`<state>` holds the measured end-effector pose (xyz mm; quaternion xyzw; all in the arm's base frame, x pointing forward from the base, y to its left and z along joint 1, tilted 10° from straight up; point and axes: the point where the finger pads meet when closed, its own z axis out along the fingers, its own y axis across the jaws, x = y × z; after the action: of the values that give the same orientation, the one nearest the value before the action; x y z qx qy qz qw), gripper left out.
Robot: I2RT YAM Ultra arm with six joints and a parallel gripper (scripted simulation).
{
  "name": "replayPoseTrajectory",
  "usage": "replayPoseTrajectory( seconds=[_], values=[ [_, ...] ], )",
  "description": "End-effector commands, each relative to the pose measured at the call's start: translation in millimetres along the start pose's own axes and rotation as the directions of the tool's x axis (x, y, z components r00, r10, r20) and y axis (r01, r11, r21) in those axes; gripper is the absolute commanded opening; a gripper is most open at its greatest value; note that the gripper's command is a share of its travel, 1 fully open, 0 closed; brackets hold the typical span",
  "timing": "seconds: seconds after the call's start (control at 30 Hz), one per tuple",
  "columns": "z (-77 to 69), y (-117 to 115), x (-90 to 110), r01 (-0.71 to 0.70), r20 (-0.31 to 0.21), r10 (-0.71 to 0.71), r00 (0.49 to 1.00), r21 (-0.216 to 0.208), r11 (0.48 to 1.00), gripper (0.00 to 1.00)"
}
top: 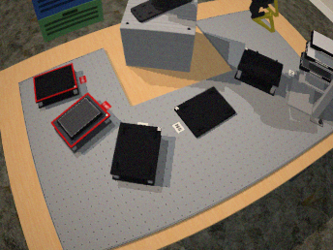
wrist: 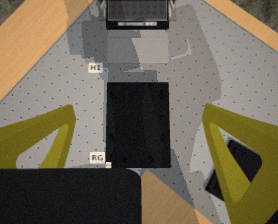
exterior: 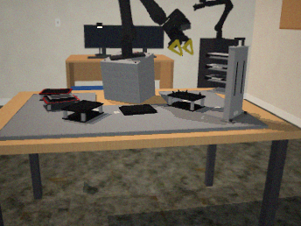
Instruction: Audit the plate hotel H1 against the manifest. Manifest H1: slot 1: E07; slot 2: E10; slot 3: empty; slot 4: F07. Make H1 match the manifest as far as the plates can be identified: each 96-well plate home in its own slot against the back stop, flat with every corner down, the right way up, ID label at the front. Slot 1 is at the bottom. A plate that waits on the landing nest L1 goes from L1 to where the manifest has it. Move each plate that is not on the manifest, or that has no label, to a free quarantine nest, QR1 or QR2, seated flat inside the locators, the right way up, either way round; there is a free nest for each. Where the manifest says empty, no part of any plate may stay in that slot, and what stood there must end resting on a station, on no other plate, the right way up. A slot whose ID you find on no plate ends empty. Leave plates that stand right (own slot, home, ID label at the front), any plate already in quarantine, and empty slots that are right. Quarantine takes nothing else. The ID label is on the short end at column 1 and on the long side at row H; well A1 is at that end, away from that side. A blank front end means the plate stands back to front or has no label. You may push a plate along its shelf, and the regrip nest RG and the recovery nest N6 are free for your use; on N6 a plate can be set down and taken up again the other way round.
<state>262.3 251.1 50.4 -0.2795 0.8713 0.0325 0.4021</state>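
My gripper (top: 265, 17) (exterior: 181, 48) (wrist: 138, 111) is open and empty, its yellow fingers spread wide. It hangs high above the black regrip nest RG (top: 259, 71) (exterior: 185, 96) (wrist: 138, 125), which holds nothing. The plate hotel H1 (top: 319, 55) (exterior: 218, 65) (wrist: 136, 12) stands beyond it at the table's right end, with plates on several shelves; I cannot read their labels. A grey plate (top: 79, 117) sits in the nearer red-edged quarantine nest. The other quarantine nest (top: 54, 82) is bare. The raised black nest (top: 136, 152) (exterior: 83, 108) in front holds no plate.
The flat black N6 pad (top: 205, 110) (exterior: 137, 109) (wrist: 235, 167) lies mid-table. The arm's grey pedestal (top: 160, 38) (exterior: 128, 78) stands behind it. A tall grey post (top: 321, 106) (exterior: 236, 82) stands by the hotel. Blue and green crates (top: 68, 7) sit off the table's back left.
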Motion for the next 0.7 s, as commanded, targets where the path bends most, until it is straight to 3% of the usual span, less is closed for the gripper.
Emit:
replayPoseTrajectory(
  seconds=[0.0, 0.43, 0.47, 0.5, 0.67],
  values=[
    [3.2, 1, -23, -0.015, 0.046, 0.015, 0.999, -0.006, 1.000, 1.00],
    [13.2, 2, -34, -0.014, 0.047, 0.014, 0.999, -0.008, 1.000, 1.00],
    [6.9, 3, -44, -0.019, 0.076, 0.020, 0.997, -0.015, 1.000, 1.00],
    [14.1, 2, -37, -0.014, 0.051, 0.014, 0.999, -0.009, 1.000, 1.00],
    [19.3, 3, -40, -0.011, 0.048, 0.011, 0.999, -0.011, 1.000, 1.00]
  ],
)
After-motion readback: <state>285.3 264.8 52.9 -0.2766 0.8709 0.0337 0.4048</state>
